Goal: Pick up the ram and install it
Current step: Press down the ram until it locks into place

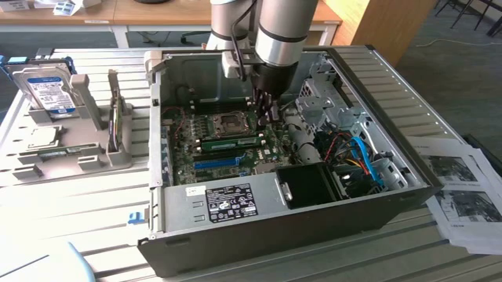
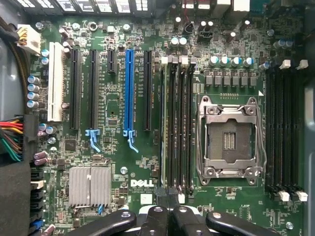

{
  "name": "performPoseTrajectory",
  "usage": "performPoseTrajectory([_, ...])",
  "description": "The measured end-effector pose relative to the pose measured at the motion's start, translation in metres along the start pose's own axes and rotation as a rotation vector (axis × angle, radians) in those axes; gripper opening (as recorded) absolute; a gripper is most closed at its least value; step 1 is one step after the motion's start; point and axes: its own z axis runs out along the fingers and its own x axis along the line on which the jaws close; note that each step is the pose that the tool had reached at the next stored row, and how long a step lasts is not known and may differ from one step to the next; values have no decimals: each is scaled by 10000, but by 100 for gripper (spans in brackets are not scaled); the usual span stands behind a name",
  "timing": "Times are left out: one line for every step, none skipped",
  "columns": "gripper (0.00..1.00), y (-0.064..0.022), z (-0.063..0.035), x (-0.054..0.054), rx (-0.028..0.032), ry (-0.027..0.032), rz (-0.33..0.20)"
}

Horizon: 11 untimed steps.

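A green ram stands on edge in a slot beside the CPU socket, inside the open computer case. My gripper hangs straight down over the motherboard, just above the end of that stick nearer the exterior view's right. In the wrist view the black fingers are pressed together and hold nothing. The gripper sits at one end of the row of memory slots, where the ram shows as a thin edge. Whether the fingertips touch the stick is unclear.
A blue slot and black slots lie beside the memory bank. Cables and a drive cage crowd the case's side at the exterior view's right. On the table at the exterior view's left, a grey rack holds a hard drive. Printed sheets lie at the right.
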Motion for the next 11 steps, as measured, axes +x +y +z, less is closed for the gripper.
performPoseTrajectory([9,0,12,0,0,0,0])
performPoseTrajectory([9,-1,25,1,0,0,-1])
performPoseTrajectory([9,-1,38,1,0,-1,-1])
performPoseTrajectory([9,-1,50,1,0,-1,-1])
performPoseTrajectory([9,-1,60,1,0,-1,-1])
performPoseTrajectory([9,-1,70,2,0,0,0])
performPoseTrajectory([9,-2,80,2,0,0,0])
performPoseTrajectory([9,-2,91,2,0,0,0])
performPoseTrajectory([9,-2,102,3,0,1,0])
performPoseTrajectory([9,-2,113,3,0,1,0])
performPoseTrajectory([9,-3,123,3,0,0,-1])
